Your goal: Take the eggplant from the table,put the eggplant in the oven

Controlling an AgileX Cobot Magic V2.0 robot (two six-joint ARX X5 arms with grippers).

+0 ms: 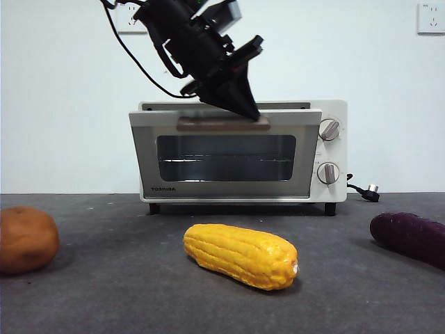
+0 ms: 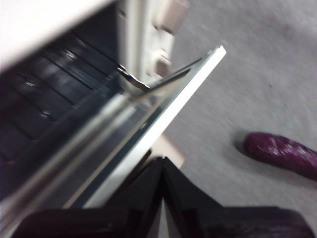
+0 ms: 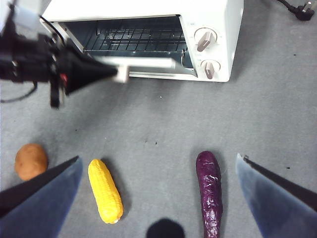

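Lying flat on the table (image 3: 163,124), the eggplant (image 3: 210,194) sits out in front of the oven (image 3: 218,29), on the side where the knobs are, well apart from it. Its dark purple body runs roughly front to back, and nothing is touching it. In the front view it only pokes in from the edge, so the stem end can't be seen there. The corn (image 3: 105,191) lies near it on the same stretch of grey table, also untouched, and the potato (image 3: 31,161) sits further out past the corn.

Right gripper (image 3: 158,198) hangs above the eggplant with its two jaws spread wide and nothing between them; the eggplant lies in the gap below, closer to one jaw than the other.

Left gripper (image 1: 243,104) is up at the oven's door. From the front its dark wedge tip lands right on the bar handle (image 1: 222,124) at the top of the door, and the jaws look pressed together at the tip. The left wrist view is blurry, but it shows the door (image 2: 163,114) tilted partway away from the oven body, with the dark inside visible behind it. The wire rack (image 3: 133,37) shows through the opening in the right wrist view.
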